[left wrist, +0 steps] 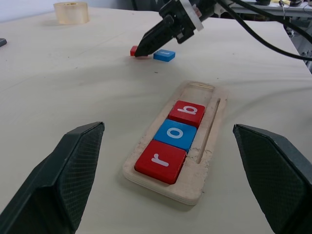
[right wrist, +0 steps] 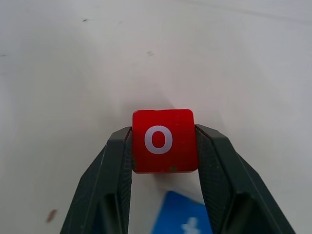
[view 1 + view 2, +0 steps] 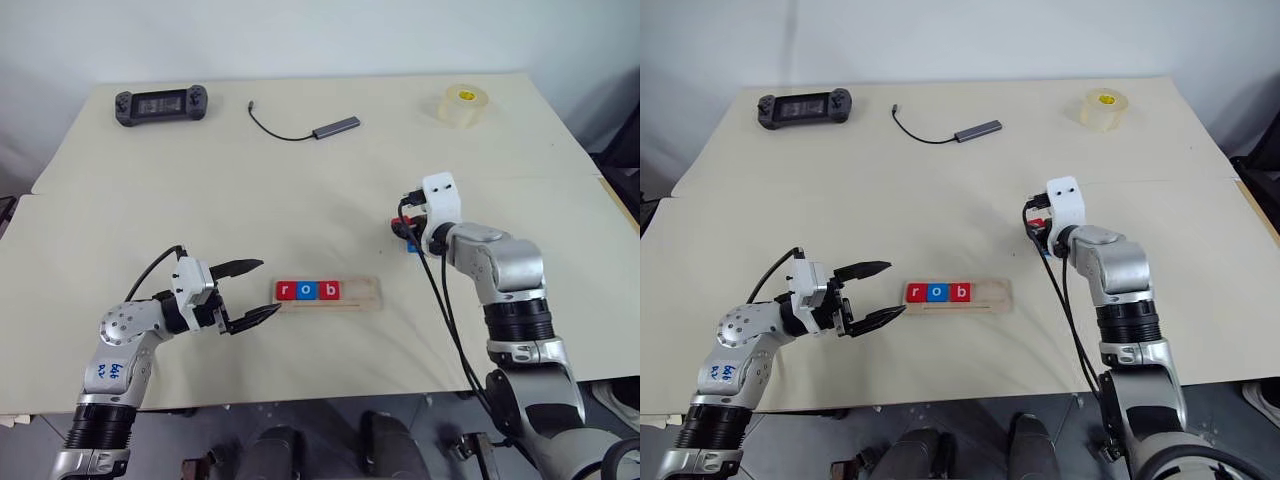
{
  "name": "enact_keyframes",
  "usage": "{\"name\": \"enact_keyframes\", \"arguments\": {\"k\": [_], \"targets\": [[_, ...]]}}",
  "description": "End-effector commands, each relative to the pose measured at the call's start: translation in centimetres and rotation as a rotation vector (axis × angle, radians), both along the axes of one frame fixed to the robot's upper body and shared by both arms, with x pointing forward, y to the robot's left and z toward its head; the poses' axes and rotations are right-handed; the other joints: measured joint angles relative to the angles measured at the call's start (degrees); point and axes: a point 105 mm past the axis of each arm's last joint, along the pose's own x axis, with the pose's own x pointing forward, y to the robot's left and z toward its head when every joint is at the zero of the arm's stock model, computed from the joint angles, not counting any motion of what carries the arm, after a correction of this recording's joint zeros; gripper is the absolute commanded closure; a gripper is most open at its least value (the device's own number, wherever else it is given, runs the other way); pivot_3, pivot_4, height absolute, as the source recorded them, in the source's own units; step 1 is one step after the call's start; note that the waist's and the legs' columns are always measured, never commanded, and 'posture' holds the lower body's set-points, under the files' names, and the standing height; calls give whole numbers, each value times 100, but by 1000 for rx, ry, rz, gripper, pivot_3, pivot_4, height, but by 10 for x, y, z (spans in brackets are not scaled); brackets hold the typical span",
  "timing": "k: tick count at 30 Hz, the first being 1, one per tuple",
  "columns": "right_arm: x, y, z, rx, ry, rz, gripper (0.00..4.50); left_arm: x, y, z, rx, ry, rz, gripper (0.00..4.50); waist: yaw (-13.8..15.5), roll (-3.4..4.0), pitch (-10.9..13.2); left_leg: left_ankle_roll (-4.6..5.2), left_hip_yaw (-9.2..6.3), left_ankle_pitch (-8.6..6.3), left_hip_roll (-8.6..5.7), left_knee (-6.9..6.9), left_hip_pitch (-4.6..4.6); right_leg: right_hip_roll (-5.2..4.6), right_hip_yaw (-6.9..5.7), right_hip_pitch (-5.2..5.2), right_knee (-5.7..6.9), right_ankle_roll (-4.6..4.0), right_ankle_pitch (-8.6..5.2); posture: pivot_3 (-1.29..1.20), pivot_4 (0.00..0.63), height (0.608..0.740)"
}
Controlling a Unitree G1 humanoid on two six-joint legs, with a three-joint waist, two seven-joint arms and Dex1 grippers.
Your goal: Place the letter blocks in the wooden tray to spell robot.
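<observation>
The wooden tray [image 3: 362,292] lies at the middle front of the table. It holds a red r [image 1: 160,161], a blue o [image 1: 175,134] and a red b [image 1: 187,112], filling its left part; its right part is bare. Further right and back, my right gripper [image 2: 163,141] is shut on a red o block [image 2: 165,140], held a little above the table. A blue block [image 2: 183,219] lies on the table near it, its letter partly hidden. My left gripper [image 3: 255,292] stands open just left of the tray, holding nothing.
At the table's far side lie a black handheld game console [image 3: 161,104], a grey USB hub with a black cable [image 3: 335,127] and a roll of clear tape [image 3: 464,104]. A seam runs across the tabletop behind both arms.
</observation>
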Motion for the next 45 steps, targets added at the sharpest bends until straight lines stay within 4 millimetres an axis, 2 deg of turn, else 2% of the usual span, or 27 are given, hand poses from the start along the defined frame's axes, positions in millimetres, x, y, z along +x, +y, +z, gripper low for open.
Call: {"name": "enact_keyframes", "arguments": {"k": [1,5,12,16,19,23,27,33,38,41,45], "targets": [[2,1,12,13,-55,4,2010,-1,0,7,5,-39,-6,0,0,0,0,0,0,0,0,0,0,0,0,0,0,0,0,0,150,740],[-6,-8,26,-9,-82,19,703,-2,2,7,7,-40,3,0,17,0,0,0,-2,0,-1,1,0,-1,0,1,-1,0,0,0,150,740],[-43,-33,45,-45,-80,10,703,-4,3,5,9,-29,0,0,29,0,0,1,-6,0,-2,-7,-3,-3,-2,1,-7,0,0,0,150,740],[-63,-49,37,-59,-37,-32,703,-3,2,4,8,-21,-7,0,36,-1,0,1,-5,0,-2,-6,-3,-3,-1,2,-8,0,0,0,150,740],[-68,-54,29,-60,-15,-54,703,-2,1,4,9,-17,-17,0,41,-1,0,1,-1,0,-2,-6,-2,-3,2,2,-10,0,0,0,150,740],[-66,-49,27,-51,-12,-45,703,-1,0,5,10,-17,-25,0,39,-1,0,1,2,0,-2,-6,-1,-2,4,1,-8,0,0,0,150,740],[-47,-30,25,-39,-22,-5,703,0,-1,6,13,-20,-32,0,12,-1,0,1,7,0,-2,-5,0,-2,7,1,-8,0,0,0,150,740],[-17,-13,17,-47,-20,10,703,0,-2,9,13,-32,-26,0,5,0,0,1,8,1,-3,-6,2,-2,7,-1,-5,0,0,0,150,740],[-4,0,11,-39,-15,26,703,-2,-1,9,9,-36,-9,0,9,0,0,2,3,1,-3,-6,0,-2,3,-1,-6,0,0,0,150,740],[-3,7,4,-47,-8,43,1269,-3,0,9,5,-38,6,0,0,0,0,2,1,1,-3,-7,0,-2,1,-1,-5,0,0,0,150,740],[-2,5,4,-52,-16,38,2628,-4,0,9,6,-38,11,0,2,0,0,2,2,1,-2,-6,1,-2,1,0,-4,0,0,0,150,740]]}}
